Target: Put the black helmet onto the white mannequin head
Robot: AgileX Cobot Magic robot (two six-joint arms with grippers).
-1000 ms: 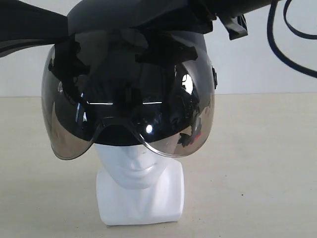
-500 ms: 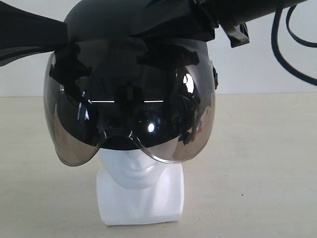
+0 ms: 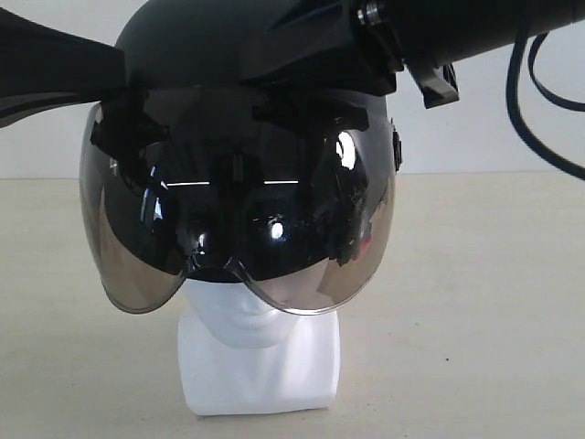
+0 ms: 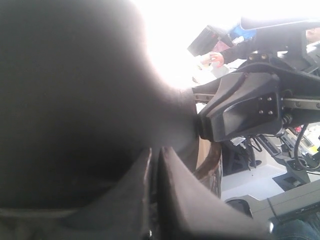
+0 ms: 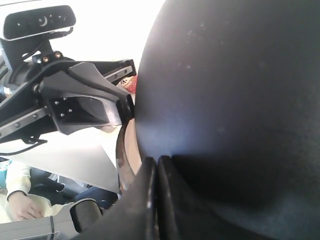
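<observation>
The black helmet point(image 3: 210, 41) hangs over the white mannequin head point(image 3: 259, 361), and its smoky visor point(image 3: 238, 201) hides the face down to the mouth. Chin, neck and squarish base show below. My left gripper point(image 3: 117, 71) presses its shut fingers against the shell's left side, and my right gripper point(image 3: 306, 50) does the same at the upper right. In the left wrist view the left gripper point(image 4: 155, 151) touches the dark helmet point(image 4: 65, 90) with nothing between its fingers. The right wrist view shows the right gripper point(image 5: 157, 161) likewise against the helmet point(image 5: 235, 85).
The head stands on a beige table point(image 3: 475, 320) before a white wall. A black cable point(image 3: 512, 101) loops down from the right arm at the upper right. Each wrist view shows the opposite arm's gripper body beyond the helmet.
The helmet has sunk a little lower over the head: the visor's lower edge now covers more of the face. Both grippers came down with it.
</observation>
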